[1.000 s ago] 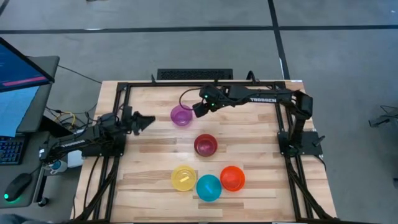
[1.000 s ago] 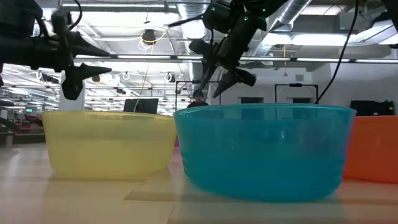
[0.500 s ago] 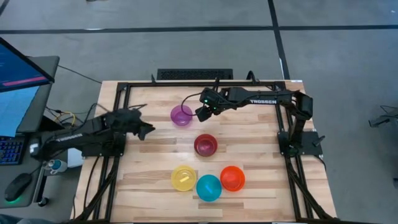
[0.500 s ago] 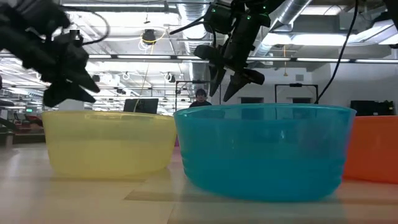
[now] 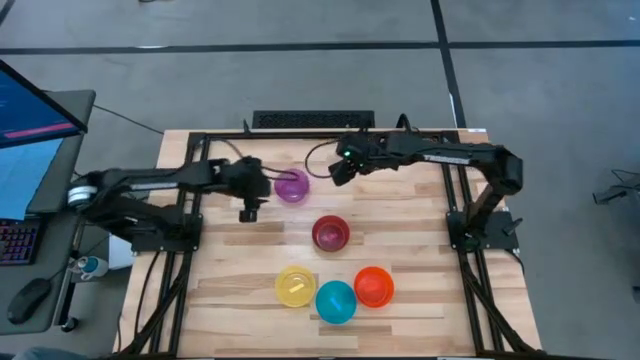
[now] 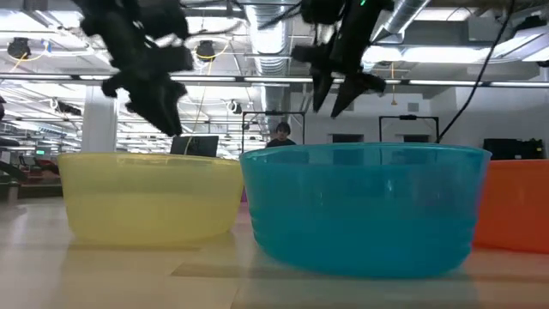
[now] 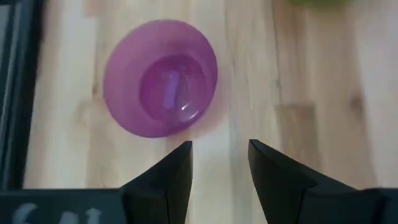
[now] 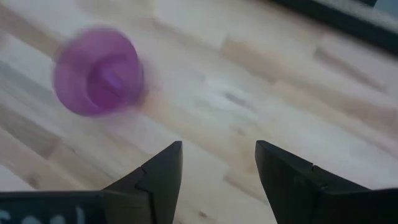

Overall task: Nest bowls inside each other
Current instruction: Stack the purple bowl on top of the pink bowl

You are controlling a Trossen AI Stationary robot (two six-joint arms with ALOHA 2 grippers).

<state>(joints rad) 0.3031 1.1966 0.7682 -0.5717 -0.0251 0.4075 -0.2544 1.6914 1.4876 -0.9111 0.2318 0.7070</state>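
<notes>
The purple bowl (image 5: 292,185) stands upright on its base on the far part of the table, and shows too in the left wrist view (image 7: 160,86) and the right wrist view (image 8: 97,70). A dark pink-red bowl (image 5: 331,233) sits mid-table. The yellow bowl (image 5: 296,287), blue bowl (image 5: 336,301) and orange-red bowl (image 5: 374,286) stand close together near the near edge. My left gripper (image 5: 249,208) hovers open just left of the purple bowl (image 7: 219,163). My right gripper (image 5: 341,172) hovers open to the bowl's right (image 8: 217,168). Neither touches anything.
A black metal frame (image 5: 200,140) runs around the table's edges. Bare wood lies between the purple bowl and the right gripper. In the low view the yellow bowl (image 6: 150,196) and blue bowl (image 6: 364,206) fill the foreground. A green edge (image 7: 317,2) shows beyond the purple bowl.
My left arm has swung out from the table's left edge toward the purple bowl, and its gripper now points down beside it. My right gripper has drawn back from the purple bowl toward the table's right. The bowls have stayed in place.
</notes>
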